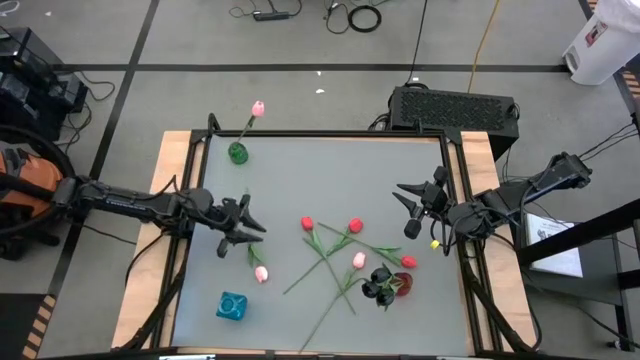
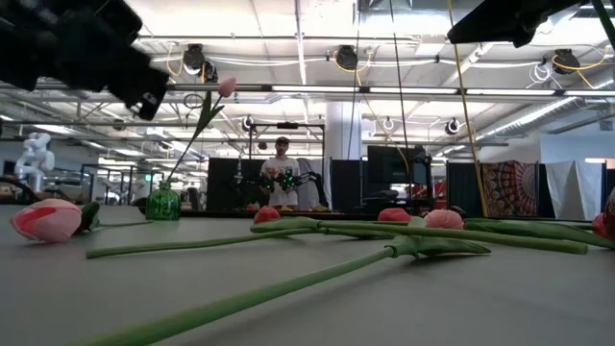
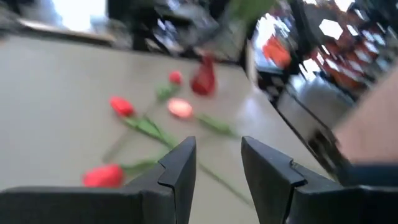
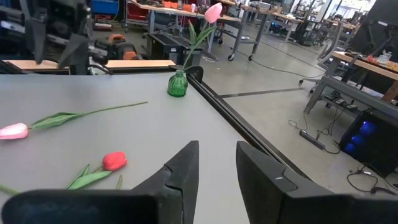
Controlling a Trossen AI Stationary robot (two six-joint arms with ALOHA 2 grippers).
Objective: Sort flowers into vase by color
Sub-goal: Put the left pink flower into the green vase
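A green vase (image 1: 237, 152) stands near the table's far left corner with one pink tulip (image 1: 258, 108) upright in it, its stem in the neck. A blue vase (image 1: 232, 306) sits near the near edge. A red vase (image 1: 402, 285) holds black flowers (image 1: 380, 287). Loose tulips lie flat mid-table: red heads (image 1: 307, 223) (image 1: 355, 226) (image 1: 408, 262), a pink head (image 1: 359, 260), and another pink one (image 1: 261, 273) nearer the left arm. My left gripper (image 1: 256, 222) hovers open above the table, left of the loose tulips. My right gripper (image 1: 406, 208) is open at the right side, holding nothing.
A raised dark rail (image 4: 249, 134) frames the table. Bare table lies between the green vase and the loose tulips. Crossed green stems (image 2: 317, 274) lie across the table's near middle. A person (image 2: 282, 183) stands far off in the room behind.
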